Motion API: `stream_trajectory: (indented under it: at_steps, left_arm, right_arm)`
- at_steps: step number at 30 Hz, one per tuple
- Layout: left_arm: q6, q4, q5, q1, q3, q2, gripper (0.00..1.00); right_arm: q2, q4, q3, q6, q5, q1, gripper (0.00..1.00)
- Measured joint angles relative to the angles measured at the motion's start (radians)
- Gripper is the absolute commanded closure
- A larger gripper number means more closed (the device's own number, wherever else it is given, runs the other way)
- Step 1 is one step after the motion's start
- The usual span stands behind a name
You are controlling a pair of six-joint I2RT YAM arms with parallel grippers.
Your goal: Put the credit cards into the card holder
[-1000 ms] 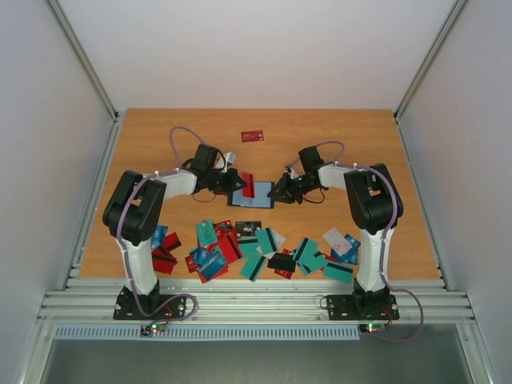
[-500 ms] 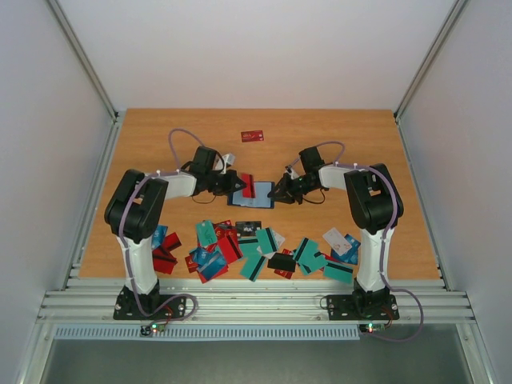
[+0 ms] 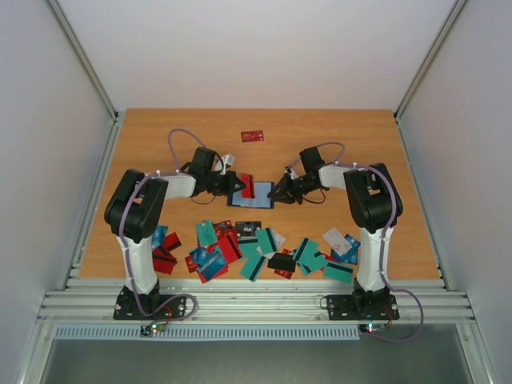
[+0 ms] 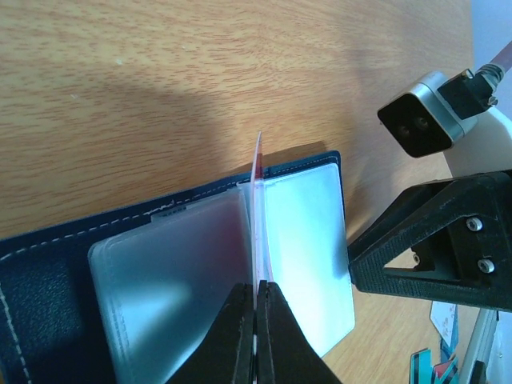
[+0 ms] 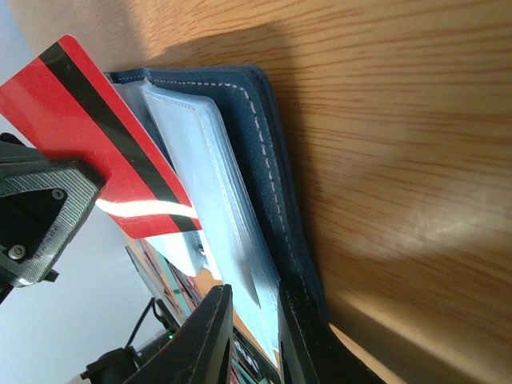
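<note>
1 wooden table (image 3: 360,144) carries everything. 2 black-and-white arms bend in over its middle, the left arm (image 3: 140,208) and the right arm (image 3: 368,200), and their tips come in from either side of the card holder (image 3: 262,198). This dark blue holder lies open and flat at the table's centre, its clear sleeves (image 4: 160,288) facing up.

Near the front edge, between the 2 arm bases, many loose cards (image 3: 256,248) lie scattered in teal, red, blue, white and black, some overlapping. 1 more red card lies alone (image 3: 253,136) well apart, toward the far edge.

The left gripper (image 4: 256,296) is pressed together on a red card with a black stripe (image 5: 104,136), holding it on edge, upright, over the sleeves. The right gripper (image 5: 254,308) is partly open at the holder's right-hand edge, clear sleeves between its fingers.
</note>
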Motion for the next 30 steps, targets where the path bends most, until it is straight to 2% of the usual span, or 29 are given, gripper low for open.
stream_trajectory:
  at_steps: [30]
  left_arm:
    - [0.086,-0.064,-0.035,0.000,0.048,-0.030,1.00]
  right_arm:
    - [0.028,0.002,0.004,-0.029,-0.069,-0.001,0.82]
